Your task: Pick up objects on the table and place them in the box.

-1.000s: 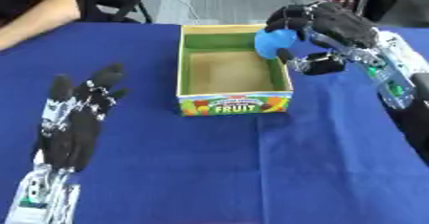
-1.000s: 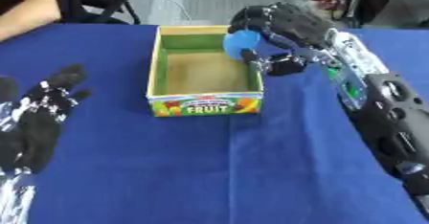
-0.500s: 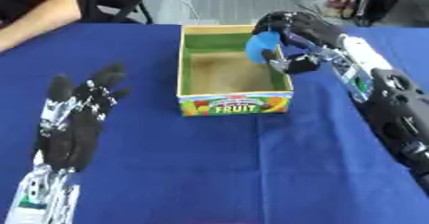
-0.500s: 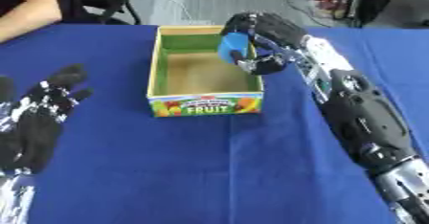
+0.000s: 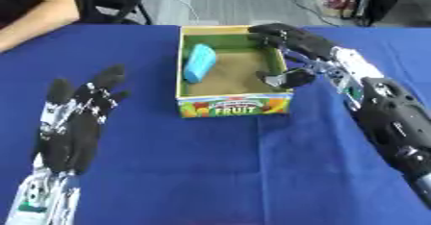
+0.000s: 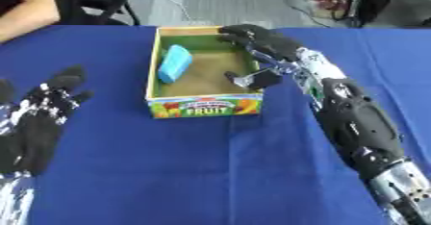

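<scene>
- Blue cloth covers the desk [image 5: 210, 171] from edge to edge, with grey floor beyond its far edge.
- An open cardboard box with green inner walls, a brown floor and a fruit-printed front panel [image 5: 234, 107] stands near the far edge of the desk, about midway between its left and right sides.
- Inside it, a light blue cup lies against the box's left wall, its long side running front to back.
- The right robot hand [image 5: 290, 51] reaches over the box's right wall, dark fingers spread and relaxed above the far right corner, thumb hanging inside by the right wall; it holds nothing.
- The cup sits well apart from that robot hand, across the width of the box, with bare brown floor between them.
- The left robot hand [image 5: 76, 123] hovers open above the desk's near left corner, palm down, fingers pointing away, well apart from the box.
</scene>
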You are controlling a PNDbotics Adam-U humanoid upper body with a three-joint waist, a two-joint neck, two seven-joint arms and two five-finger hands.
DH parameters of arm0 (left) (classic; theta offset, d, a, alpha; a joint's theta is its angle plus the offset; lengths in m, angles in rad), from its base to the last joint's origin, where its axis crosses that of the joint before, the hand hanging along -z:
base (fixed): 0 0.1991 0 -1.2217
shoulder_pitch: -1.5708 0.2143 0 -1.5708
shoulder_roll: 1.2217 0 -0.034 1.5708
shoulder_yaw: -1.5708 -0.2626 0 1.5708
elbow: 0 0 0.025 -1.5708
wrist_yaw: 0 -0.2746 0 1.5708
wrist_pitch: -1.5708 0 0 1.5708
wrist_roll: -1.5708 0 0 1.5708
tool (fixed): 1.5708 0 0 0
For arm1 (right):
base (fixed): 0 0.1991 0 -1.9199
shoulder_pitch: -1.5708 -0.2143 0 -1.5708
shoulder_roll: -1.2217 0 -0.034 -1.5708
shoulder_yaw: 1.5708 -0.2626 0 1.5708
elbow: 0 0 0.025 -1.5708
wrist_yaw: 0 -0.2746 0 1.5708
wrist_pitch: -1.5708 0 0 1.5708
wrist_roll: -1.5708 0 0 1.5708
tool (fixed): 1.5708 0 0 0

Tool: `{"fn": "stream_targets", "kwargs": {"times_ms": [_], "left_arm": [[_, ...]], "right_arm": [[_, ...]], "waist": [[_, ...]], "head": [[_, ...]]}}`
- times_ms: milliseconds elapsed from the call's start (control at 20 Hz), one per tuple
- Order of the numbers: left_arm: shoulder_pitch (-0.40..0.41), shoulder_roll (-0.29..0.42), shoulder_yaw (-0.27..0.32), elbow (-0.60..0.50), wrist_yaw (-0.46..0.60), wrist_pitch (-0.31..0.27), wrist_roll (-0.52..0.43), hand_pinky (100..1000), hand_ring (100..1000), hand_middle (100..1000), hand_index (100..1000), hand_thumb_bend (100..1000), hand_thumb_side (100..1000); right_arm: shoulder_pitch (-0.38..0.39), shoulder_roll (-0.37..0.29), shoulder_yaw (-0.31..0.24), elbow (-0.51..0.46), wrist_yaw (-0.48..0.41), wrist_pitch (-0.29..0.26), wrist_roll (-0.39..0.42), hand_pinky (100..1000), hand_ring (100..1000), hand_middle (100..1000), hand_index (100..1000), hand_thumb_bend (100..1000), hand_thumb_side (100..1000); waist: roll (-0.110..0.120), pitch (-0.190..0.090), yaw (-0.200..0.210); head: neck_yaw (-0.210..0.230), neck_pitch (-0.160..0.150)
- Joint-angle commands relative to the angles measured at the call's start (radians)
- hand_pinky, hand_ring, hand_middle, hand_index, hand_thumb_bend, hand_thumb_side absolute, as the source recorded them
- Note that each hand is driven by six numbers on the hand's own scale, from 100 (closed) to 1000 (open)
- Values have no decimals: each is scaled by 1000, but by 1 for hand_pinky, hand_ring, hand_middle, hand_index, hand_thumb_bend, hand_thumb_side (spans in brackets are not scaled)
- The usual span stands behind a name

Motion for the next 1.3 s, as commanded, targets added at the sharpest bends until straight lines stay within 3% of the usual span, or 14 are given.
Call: {"fn": "stream_targets", "kwargs": {"times_ms": [50,400,600,800,1000,1300], "left_arm": [[-14,3,-3,-9,4,0,-3,907,979,925,778,817,1000],[-14,4,-2,-8,2,-1,-2,907,980,926,776,815,1000],[-13,5,1,-7,0,-1,0,907,980,926,775,815,1000],[-14,6,8,-8,-3,-4,7,906,979,925,775,816,1000],[-11,9,12,-7,-7,-4,11,907,981,927,773,811,1000],[-7,12,18,-6,-14,-6,14,907,982,928,772,806,1000]], "right_arm": [[-20,-17,-10,-17,-12,1,-6,1000,1000,1000,1000,270,907],[-4,-27,-6,-42,-14,7,-19,1000,1000,1000,1000,244,892],[36,-57,0,-127,-47,7,-33,1000,1000,1000,1000,212,844],[144,-110,-8,-304,-119,39,-27,1000,1000,1000,1000,156,815],[282,-147,-44,-522,-218,93,-14,1000,1000,1000,1000,171,822],[460,-155,-113,-801,-295,162,14,1000,956,997,1000,138,798]], "waist": [[1,-12,-2],[1,-11,-5],[0,-9,-10],[-1,-9,-19],[0,-5,-37],[6,1,-59]], "head": [[2,-11],[4,-14],[14,-13],[29,-22],[42,-30],[60,-29]]}}
